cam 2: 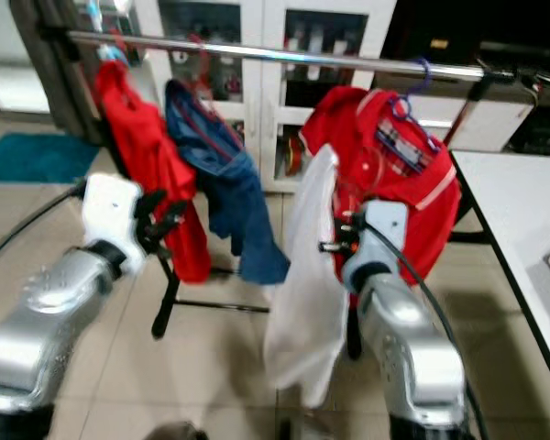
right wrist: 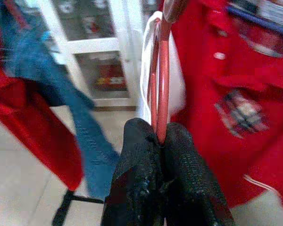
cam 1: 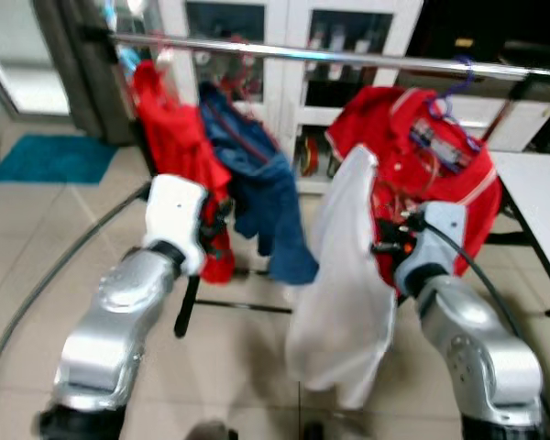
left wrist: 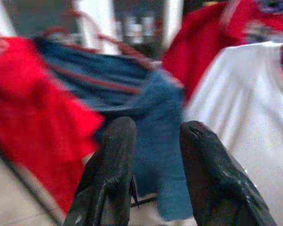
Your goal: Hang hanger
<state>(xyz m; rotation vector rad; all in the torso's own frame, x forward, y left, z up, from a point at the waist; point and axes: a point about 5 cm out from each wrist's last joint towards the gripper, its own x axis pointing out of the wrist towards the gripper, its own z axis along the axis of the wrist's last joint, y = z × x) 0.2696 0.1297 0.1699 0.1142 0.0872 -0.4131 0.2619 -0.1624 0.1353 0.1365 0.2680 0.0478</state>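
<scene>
A chrome clothes rail (cam 1: 348, 57) runs across the scene in front of a white glass-door cabinet (cam 1: 284, 37), and everything else is placed against it. Below the rail's left end, on the tiled floor (cam 1: 37, 229), lies a teal mat (cam 1: 50, 158). At that end of the rail hangs a red garment (cam 1: 179, 147), and just beside it a blue denim garment (cam 1: 261, 183) droops from the rail on a red hanger.

The left claw (left wrist: 153, 141) is raised below the rail, in front of the red garment and the denim one; its two black fingers (left wrist: 115, 155) stand apart with a clear gap and hold nothing.

Further along, below the middle of the rail, a white shirt (cam 1: 344, 284) hangs down on a red hanger (right wrist: 160, 84). The right claw (right wrist: 161, 134) is closed tight on the hanger's thin red loops, so hanger and shirt are carried under the rail and not hooked on it. Touching the white shirt from behind is a red polo shirt (cam 1: 440, 165), which hangs from the rail by a purple hanger hook (cam 1: 449, 87). Under the rail's right end stands a white bench (cam 1: 541, 202).
</scene>
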